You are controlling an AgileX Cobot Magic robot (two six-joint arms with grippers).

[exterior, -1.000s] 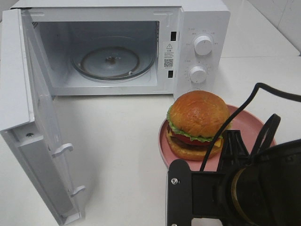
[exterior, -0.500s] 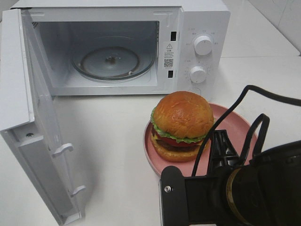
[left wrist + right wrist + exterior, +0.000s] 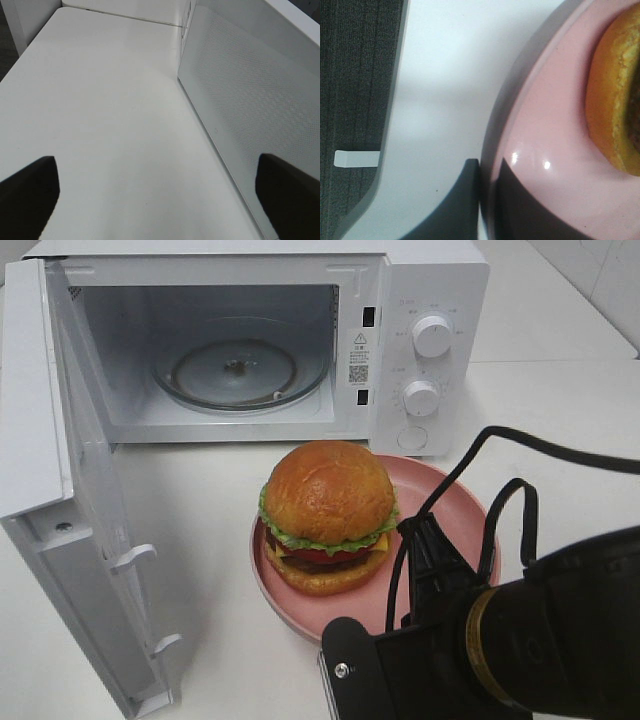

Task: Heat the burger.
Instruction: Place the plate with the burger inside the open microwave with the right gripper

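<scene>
The burger (image 3: 328, 502), with a golden-brown bun, green lettuce and red tomato, stands on a pink plate (image 3: 455, 505) held above the white table in front of the microwave. My right gripper (image 3: 428, 558) is shut on the plate's near right rim. In the right wrist view its dark fingers (image 3: 470, 200) straddle the plate rim (image 3: 492, 150), with the burger's bottom bun (image 3: 615, 100) further in. My left gripper (image 3: 160, 195) is open and empty over bare table, beside the microwave door (image 3: 245, 100); it does not show in the exterior view.
The white microwave (image 3: 430, 300) stands at the back. Its door (image 3: 60, 470) is swung wide open to the left and the glass turntable (image 3: 238, 370) inside is bare. The table edge (image 3: 390, 125) runs close to the right gripper.
The plate with the burger has moved left above the table, held by my right gripper, and now sits nearer the microwave's opening. The right arm followed to the left.
</scene>
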